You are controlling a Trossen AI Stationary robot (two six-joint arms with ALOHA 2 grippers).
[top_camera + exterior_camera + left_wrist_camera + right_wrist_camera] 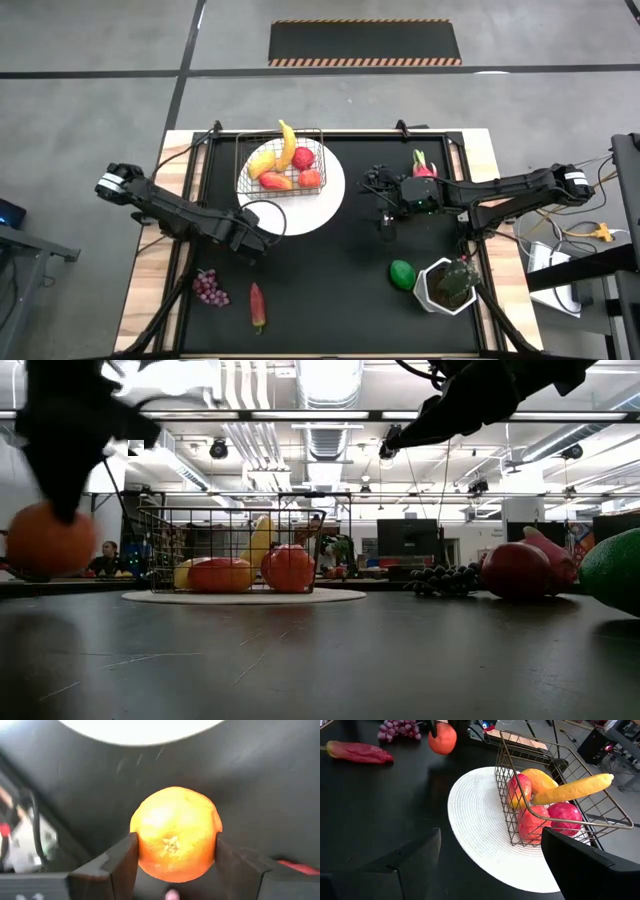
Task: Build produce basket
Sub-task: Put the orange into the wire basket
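Orange fruit (175,835) between left pincer (175,862) fingers.

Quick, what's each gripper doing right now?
Left gripper: closed on the orange.
Right gripper: open, holding nothing.

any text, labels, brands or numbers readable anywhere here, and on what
None can be read in any view.
The basket, the fruit in it and the orange carry no visible label.
The monitor in the room behind the table shows a dark screen, with nothing legible.
The striped floor mat has hazard stripes only, no words.
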